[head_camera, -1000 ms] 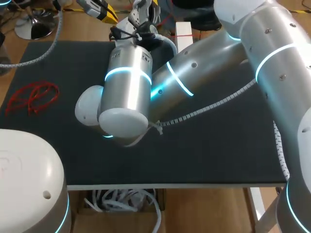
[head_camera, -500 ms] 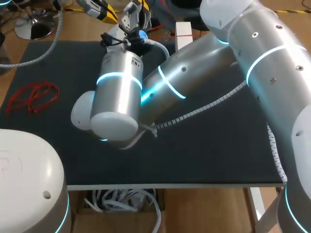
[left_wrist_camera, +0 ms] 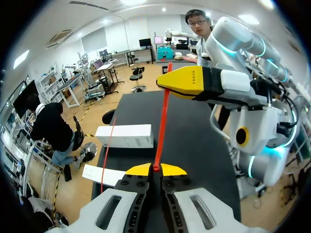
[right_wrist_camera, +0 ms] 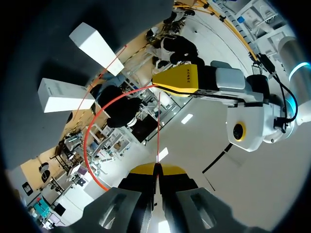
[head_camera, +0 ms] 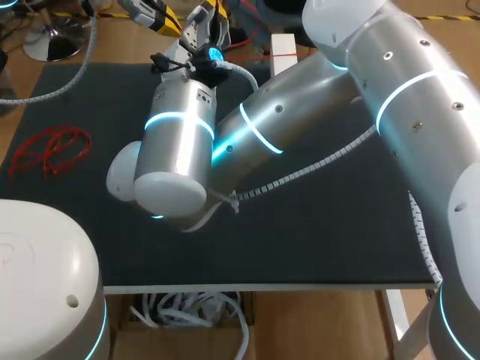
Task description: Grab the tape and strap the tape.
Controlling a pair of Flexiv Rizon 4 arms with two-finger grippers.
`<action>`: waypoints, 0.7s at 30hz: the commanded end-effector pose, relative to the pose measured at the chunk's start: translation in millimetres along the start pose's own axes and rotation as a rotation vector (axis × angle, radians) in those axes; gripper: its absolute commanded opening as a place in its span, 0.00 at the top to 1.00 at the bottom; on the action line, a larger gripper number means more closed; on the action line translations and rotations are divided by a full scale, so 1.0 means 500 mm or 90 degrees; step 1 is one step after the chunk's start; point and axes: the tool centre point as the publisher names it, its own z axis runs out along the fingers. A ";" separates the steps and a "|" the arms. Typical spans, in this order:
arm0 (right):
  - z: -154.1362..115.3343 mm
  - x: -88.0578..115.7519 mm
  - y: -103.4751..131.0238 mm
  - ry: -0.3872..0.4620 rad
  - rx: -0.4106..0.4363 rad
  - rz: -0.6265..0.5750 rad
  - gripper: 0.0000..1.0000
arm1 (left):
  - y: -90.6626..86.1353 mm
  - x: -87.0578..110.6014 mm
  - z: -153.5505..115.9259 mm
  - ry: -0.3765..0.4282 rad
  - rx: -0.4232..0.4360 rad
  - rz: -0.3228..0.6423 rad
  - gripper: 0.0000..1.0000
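A thin red plastic tape strap (left_wrist_camera: 162,126) hangs in the air over the far left edge of the table, stretched straight between the two claws. The left claw (left_wrist_camera: 155,169) is clenched on one end, its yellow tips pressed together with the red strip coming out between them. The right claw (left_wrist_camera: 170,82) grips the other end, its yellow tips closed to a point around the strap.

The right wrist view shows the same strap (right_wrist_camera: 158,131) as a fine line from the right claw (right_wrist_camera: 156,168), tips tight together on it, to the left claw (right_wrist_camera: 163,82) ahead. From the left claw's tips more red tape bends away in a wide arc.

In the head view the left claw (head_camera: 161,19) and right claw (head_camera: 208,13) sit close together at the far edge, the right arm crossing the table from the right. The strap between them is too thin to make out there.

A narrow white box (head_camera: 283,54) with a red band lies at the far edge, right of the claws. A tangle of red tape loops (head_camera: 49,148) lies on the left of the black table (head_camera: 322,225), well apart from both claws.
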 end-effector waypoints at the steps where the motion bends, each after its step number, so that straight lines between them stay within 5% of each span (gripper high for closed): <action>1: -0.001 -0.002 0.003 0.002 0.000 -0.003 1.00 | 0.000 0.000 0.000 0.001 -0.002 0.000 1.00; 21: 0.004 -0.010 0.022 0.002 -0.007 -0.011 1.00 | 0.000 0.000 0.000 0.001 -0.002 0.000 1.00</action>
